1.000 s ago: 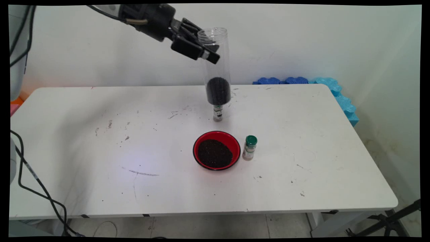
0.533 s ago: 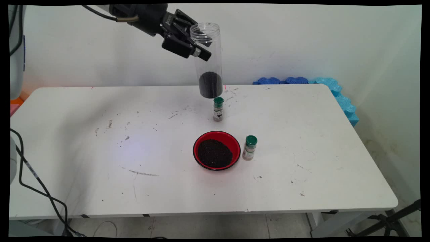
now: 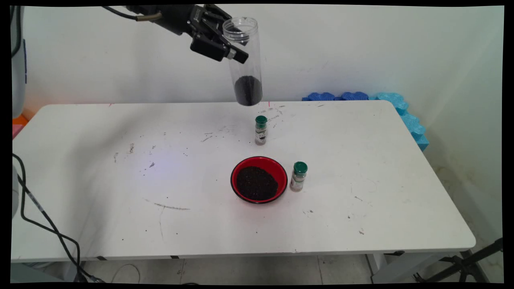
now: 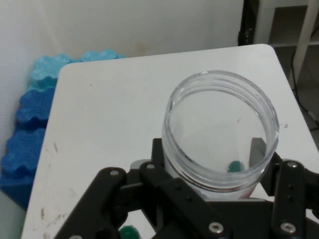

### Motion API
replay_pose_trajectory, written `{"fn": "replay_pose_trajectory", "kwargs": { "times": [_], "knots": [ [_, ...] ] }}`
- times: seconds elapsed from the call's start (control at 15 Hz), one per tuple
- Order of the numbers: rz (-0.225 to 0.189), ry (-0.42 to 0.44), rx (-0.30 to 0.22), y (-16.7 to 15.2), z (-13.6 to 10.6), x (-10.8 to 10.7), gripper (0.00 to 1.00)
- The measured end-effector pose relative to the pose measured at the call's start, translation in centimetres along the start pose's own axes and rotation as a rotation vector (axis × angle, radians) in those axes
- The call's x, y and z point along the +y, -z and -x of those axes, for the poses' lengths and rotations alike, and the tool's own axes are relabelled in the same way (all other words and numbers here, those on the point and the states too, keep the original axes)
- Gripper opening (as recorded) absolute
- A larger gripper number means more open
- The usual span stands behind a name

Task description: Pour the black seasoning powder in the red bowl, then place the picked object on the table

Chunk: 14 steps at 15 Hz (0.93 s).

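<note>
Higher and further left than before, gripper [image 3: 232, 47] clamped on near-upright, seemingly open-topped clear jar [image 3: 243, 60].

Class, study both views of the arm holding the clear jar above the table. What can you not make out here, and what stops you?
- Labels on the two green-capped bottles: too small, main view.
- The dark fill in the jar: not seen in the hand view; what it is, too fine to tell in the main view.
- The hand: its far finger, behind the jar, main view.
- Bowl: its bottom, covered by dark grains.
</note>
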<state>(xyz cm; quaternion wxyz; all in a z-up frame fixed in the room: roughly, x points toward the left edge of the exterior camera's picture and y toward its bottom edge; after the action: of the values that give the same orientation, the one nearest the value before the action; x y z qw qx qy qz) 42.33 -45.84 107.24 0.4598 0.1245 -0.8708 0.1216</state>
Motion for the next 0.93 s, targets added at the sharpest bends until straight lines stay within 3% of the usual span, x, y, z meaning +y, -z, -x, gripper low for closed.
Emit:
{"fn": "replay_pose_trajectory", "kwargs": {
  "times": [0.47, 0.93],
  "knots": [
    [-0.044, -0.011, -0.006, 0.9, 3.1, -0.5, 0.0],
    [-0.094, 0.052, -0.043, 0.7, 9.3, -0.5, 0.0]
  ]
}}
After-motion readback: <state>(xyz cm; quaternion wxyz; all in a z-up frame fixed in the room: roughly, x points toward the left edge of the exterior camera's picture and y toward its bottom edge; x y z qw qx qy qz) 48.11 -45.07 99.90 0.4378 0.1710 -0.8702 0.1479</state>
